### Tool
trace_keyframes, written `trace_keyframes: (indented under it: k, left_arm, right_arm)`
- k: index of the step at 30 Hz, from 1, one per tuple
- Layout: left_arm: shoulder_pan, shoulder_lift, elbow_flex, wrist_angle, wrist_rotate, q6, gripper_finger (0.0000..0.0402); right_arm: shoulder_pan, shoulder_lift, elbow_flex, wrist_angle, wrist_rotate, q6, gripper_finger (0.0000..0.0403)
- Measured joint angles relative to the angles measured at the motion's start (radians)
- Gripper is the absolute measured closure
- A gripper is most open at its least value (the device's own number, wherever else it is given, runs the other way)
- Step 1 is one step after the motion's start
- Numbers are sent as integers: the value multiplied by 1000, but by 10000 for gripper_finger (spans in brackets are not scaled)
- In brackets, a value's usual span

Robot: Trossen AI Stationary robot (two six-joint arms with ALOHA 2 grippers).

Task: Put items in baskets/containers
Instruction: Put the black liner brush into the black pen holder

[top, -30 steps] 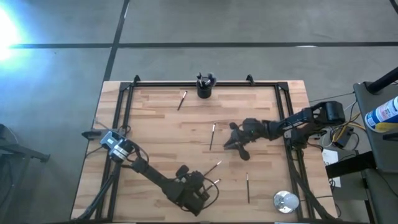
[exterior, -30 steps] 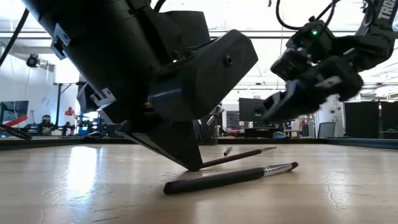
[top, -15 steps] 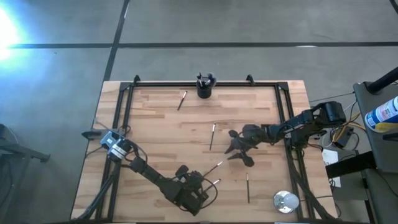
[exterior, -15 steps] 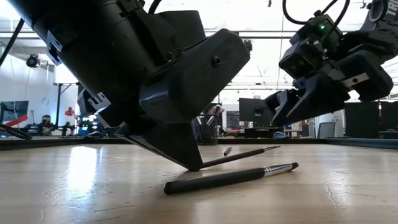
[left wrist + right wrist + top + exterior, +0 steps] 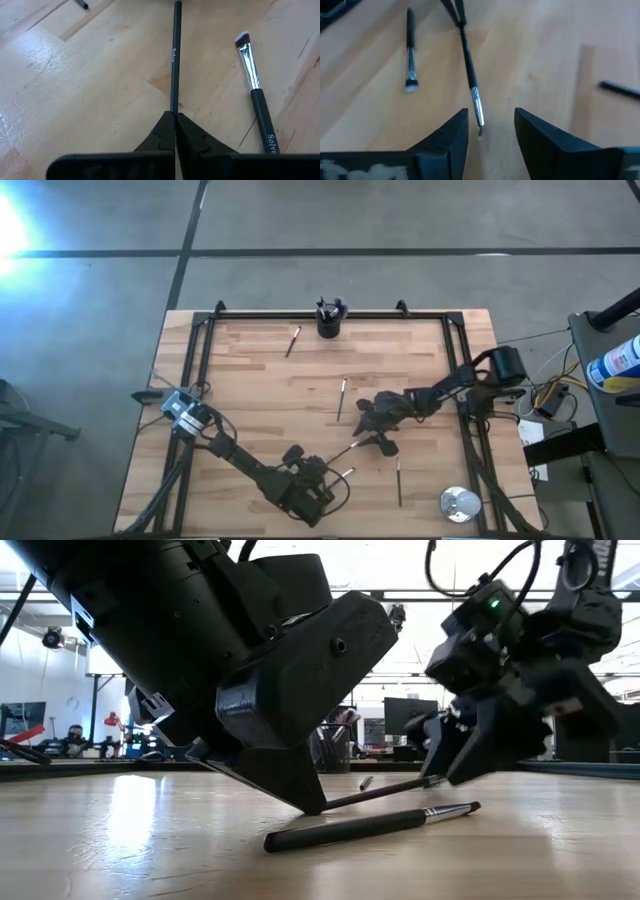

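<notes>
left hand (image 5: 174, 116): pinched tight on the handle end of a dark brush (image 5: 174, 55), low at the near edge of the surface (image 5: 250, 380)
loose brush (image 5: 255, 90): lying just beside it
right hand (image 5: 490, 125): fingers spread, straddling the gripped brush's bristle end, probably not touching
cup (image 5: 329, 320): far edge, brushes standing inside

The table (image 5: 250, 380) is pale wood planking inside a black frame. Seen from above, a black cup (image 5: 328, 323) holding brushes stands at 12 o'clock by the far rail. Single brushes lie flat on the wood: one at 11 o'clock (image 5: 293, 340), one near the centre (image 5: 341, 398), two at 6 o'clock (image 5: 345, 448) (image 5: 345, 473), one at 5 o'clock (image 5: 398, 481). A round silver disc (image 5: 460, 504) sits at 4 o'clock.
</notes>
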Motion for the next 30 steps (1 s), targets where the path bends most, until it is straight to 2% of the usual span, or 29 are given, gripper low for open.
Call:
trace_keyframes:
  k: [3,7,19,24,30]
  left_arm:
    - [0,0,0,0,0,0,401]
    - [0,0,0,0,0,0,401]
    - [0,0,0,1,-1,-1,401]
    - [0,-26,0,-3,-2,-2,399]
    - [14,-152,-13,-102,45,38,366]
  right_arm:
    - [0,39,25,6,-55,-15,245]
    - [1,70,41,19,-65,-29,265]
    - [2,74,32,46,-73,-46,384]
    - [2,42,24,41,-76,-51,388]
    - [0,-78,27,-79,-58,-90,389]
